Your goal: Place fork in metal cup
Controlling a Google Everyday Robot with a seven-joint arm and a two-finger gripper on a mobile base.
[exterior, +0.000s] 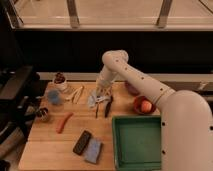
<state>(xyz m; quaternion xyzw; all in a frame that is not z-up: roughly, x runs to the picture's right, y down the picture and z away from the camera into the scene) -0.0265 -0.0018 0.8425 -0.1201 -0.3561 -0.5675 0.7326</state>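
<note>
One white arm holds its two-finger gripper [96, 98] low over the wooden table [50, 150], up-left of the green rectangular tray [137, 145] (whether it is wide or narrow, I cannot tell). The thin silver-grey fork [96, 112] hangs from the shut gripper above the wood; the small dark shiny metal cup [43, 114] stands well left of the tray.

One high camera looks down over the arm [142, 82] onto the table [47, 147], pincer [99, 93] over its far middle.
</note>
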